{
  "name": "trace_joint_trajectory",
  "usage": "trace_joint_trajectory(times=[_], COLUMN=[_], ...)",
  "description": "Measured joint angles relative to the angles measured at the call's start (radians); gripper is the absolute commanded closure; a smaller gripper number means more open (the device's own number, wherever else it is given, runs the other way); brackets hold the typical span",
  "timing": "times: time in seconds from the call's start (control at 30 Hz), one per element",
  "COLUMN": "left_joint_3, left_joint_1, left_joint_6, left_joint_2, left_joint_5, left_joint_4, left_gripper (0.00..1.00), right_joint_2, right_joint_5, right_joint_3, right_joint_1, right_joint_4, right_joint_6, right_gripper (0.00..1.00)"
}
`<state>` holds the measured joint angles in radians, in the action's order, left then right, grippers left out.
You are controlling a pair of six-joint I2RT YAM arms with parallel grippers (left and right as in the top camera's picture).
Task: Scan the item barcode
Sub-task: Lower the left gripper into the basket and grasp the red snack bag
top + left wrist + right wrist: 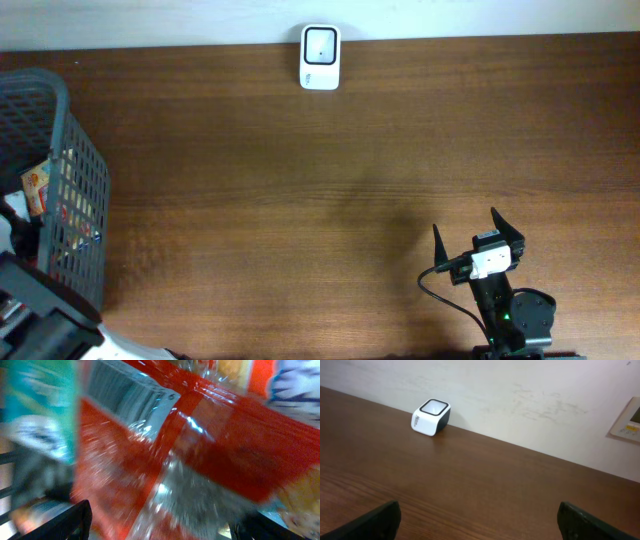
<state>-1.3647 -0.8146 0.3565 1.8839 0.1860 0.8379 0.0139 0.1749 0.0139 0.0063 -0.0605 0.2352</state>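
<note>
— Two packets were seen closest, inside the basket (70,180): a red packet (210,460) and a teal packet (35,405) just beside it. How were the left jaws set?
— Spread wide over the red one; no grip could be made out. Its barcode (125,390) was faced toward the wrist camera, so it was judged that the edges should be pinched and the bars left uncovered.
— And further out?
— The right jaws were held released over the counter (300,200). The scanner (320,57) was stood at the far edge, well apart from the basket.
— Could anything be read?
— Nothing: the packet print was blurred, and the scanner's side mark was too small.
</note>
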Motion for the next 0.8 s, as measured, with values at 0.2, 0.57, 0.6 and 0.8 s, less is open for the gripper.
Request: trace_joint_trajectory(times=[0.2, 0.57, 0.6, 0.8], left_joint_3=[0.0, -0.02, -0.023, -0.037], left_joint_1=[0.0, -0.008, -0.011, -0.01], left_joint_6=[0.0, 0.01, 0.011, 0.006], left_joint_2=[0.045, 0.043, 0.041, 0.044], left_joint_5=[-0.002, -0.002, -0.01, -0.026], left_joint_4=[-0.021, -0.067, -0.072, -0.037], left_gripper=[0.2, 1.0, 1.0, 1.0], right_joint_2=[0.0, 0.0, 0.0, 0.0], right_joint_5=[0.0, 0.0, 0.0, 0.0], right_joint_3=[0.0, 0.0, 0.0, 0.0], right_joint_1=[0.0, 0.0, 0.0, 0.0], right_joint_4=[0.0, 0.0, 0.0, 0.0], right_joint_6=[0.0, 0.001, 0.001, 0.0], right_gripper=[0.02, 0.01, 0.01, 0.01])
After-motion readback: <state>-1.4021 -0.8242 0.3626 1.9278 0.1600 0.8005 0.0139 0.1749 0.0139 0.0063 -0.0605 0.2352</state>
